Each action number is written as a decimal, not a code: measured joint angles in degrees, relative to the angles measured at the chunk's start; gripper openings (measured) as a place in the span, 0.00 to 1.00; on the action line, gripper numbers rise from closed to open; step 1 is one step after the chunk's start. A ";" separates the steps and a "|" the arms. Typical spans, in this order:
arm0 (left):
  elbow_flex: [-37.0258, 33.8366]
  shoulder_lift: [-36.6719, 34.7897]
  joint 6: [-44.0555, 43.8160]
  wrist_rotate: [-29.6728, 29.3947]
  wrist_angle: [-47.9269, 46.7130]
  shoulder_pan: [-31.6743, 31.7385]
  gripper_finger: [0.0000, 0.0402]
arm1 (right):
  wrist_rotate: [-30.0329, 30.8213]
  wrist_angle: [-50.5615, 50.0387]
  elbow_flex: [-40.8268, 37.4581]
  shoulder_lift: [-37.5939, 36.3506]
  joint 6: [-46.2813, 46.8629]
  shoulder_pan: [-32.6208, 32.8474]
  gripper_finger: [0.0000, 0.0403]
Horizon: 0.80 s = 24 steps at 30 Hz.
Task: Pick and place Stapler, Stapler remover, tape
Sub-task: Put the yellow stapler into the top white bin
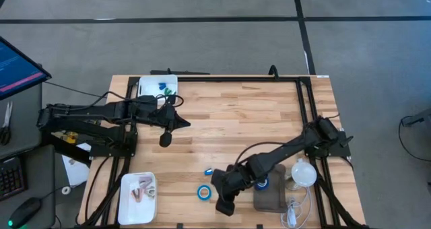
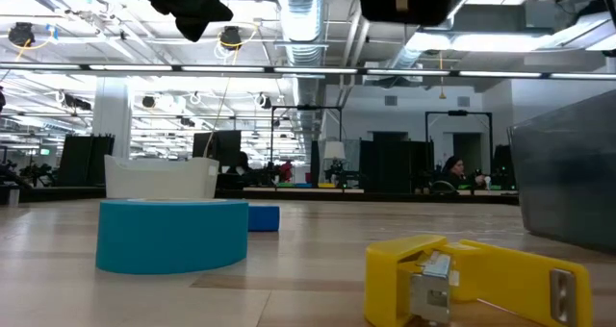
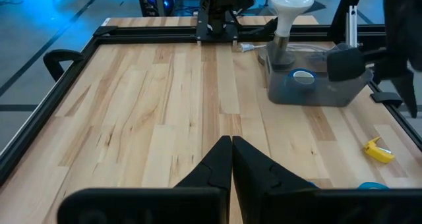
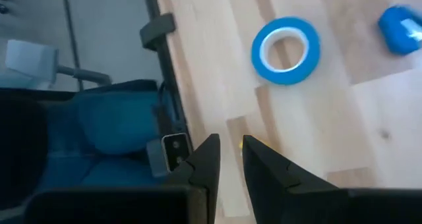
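Pale wooden planks framed in black rail make up the table [image 1: 269, 114] we work on, and nearest its front edge our right claw [image 1: 225, 203] hangs low, its fingers [image 4: 204, 159] drawn close with only a narrow gap and nothing between them. From table height we see the yellow stapler [image 2: 472, 279] lying flat on the wood, untouched, its long axis running along the front edge. From above it is hidden under the right arm, and the right wrist view catches only a yellow sliver past the fingertips, so we judge it sits almost straight below the claw. Just beside it, toward the left arm, a blue tape roll [image 1: 203, 192] lies flat, ring up. A little farther in is a smaller blue piece [image 1: 209, 172], maybe another roll on edge; we cannot tell. On the other side of the right arm stands a grey bin [image 1: 275, 201], with one tape roll [image 3: 303, 76] inside and a white lamp [image 1: 304, 172] next to it. A white tray [image 1: 128, 209] waits at the front corner on the left arm's side. Farther back, our left claw [image 1: 166, 139] hovers over bare wood near a second white tray [image 1: 149, 85], fingers pressed together and empty, well apart from everything. So the right arm is clearly nearer, and its next move should be a short drop with the fingers spread across the stapler's narrow width, not along its length.
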 joint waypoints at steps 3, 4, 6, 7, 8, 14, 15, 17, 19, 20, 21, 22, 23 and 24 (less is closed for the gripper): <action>0.00 0.00 0.00 0.00 0.06 0.00 0.01 | 3.02 -3.56 3.16 0.00 -0.15 0.78 0.15; 0.00 0.00 0.00 0.00 0.13 0.00 0.01 | 3.88 -4.66 4.08 -0.02 0.14 1.11 0.15; 0.00 0.00 0.00 0.00 0.18 0.00 0.01 | 5.10 -6.76 5.62 -0.02 1.45 1.89 0.15; 0.00 0.00 0.00 0.00 0.28 0.00 0.01 | 5.60 -7.24 6.13 -0.02 2.43 2.29 0.15; -0.02 0.00 0.00 0.00 0.40 0.00 0.01 | 6.18 -7.50 6.69 -0.02 3.53 2.71 0.15; 0.00 0.00 0.00 0.00 0.57 0.00 0.01 | 10.08 -8.57 7.39 0.00 13.68 5.96 0.15; 0.00 0.00 0.02 0.00 0.59 0.00 0.01 | 10.66 -8.58 7.41 0.11 15.79 6.54 0.15; 0.00 0.00 0.00 0.00 0.85 0.00 0.01 | 11.93 -9.03 7.41 0.32 19.51 7.90 0.15; 0.00 0.00 0.02 0.00 1.00 0.00 0.01 | 13.16 -9.15 7.39 0.37 22.63 8.76 0.15; 0.00 0.00 0.02 0.00 0.98 0.00 0.01 | 14.13 -9.02 7.39 0.37 24.16 9.12 0.15; 0.00 0.00 0.02 0.00 1.03 0.00 0.01 | 15.13 -8.88 7.39 0.37 25.40 9.52 0.15; 0.00 0.00 0.02 0.00 1.09 0.00 0.01 | 15.68 -8.89 7.39 0.37 26.41 9.82 0.15; -0.01 0.00 0.02 0.00 1.11 0.00 0.01 | 16.06 -8.95 7.39 0.37 27.28 10.12 0.15; 0.00 0.00 0.02 0.00 1.07 0.00 0.01 | 16.82 -8.99 7.39 0.37 28.23 10.36 0.15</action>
